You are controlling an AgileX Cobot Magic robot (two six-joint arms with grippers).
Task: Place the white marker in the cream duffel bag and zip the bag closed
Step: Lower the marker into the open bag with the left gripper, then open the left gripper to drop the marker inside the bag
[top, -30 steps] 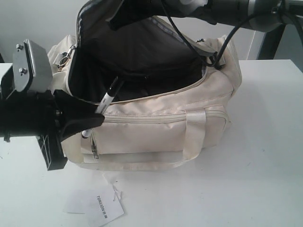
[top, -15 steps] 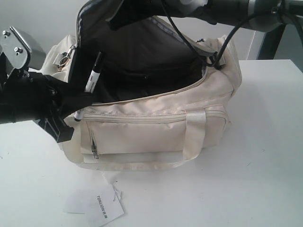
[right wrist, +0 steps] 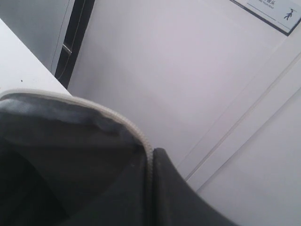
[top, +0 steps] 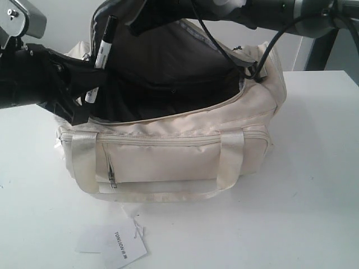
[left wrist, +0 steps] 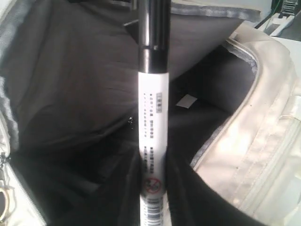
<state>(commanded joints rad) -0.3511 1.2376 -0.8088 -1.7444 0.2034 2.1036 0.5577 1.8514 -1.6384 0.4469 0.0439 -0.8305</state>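
Observation:
The cream duffel bag [top: 168, 162] stands on the table with its top flap lifted, showing the dark lining [left wrist: 70, 94]. My left gripper [top: 92, 78] is shut on the white marker [top: 102, 47] and holds it over the left end of the opening. The black cap points up and away from the gripper. In the left wrist view the marker [left wrist: 153, 108] sits pinched between the dark fingers [left wrist: 183, 188], with the bag's inside behind it. My right gripper [top: 137, 25] is shut on the raised flap's zipper edge [right wrist: 146, 146] above the bag.
A white paper tag [top: 120, 246] lies on the white table [top: 314, 213] in front of the bag. A black cable [top: 224, 53] hangs from the right arm across the bag's opening. A pale wall [right wrist: 188, 70] stands behind.
My left gripper has moved with the marker from the bag's front left corner to above the left end of the opening. The marker now stands more upright. The right arm has held still.

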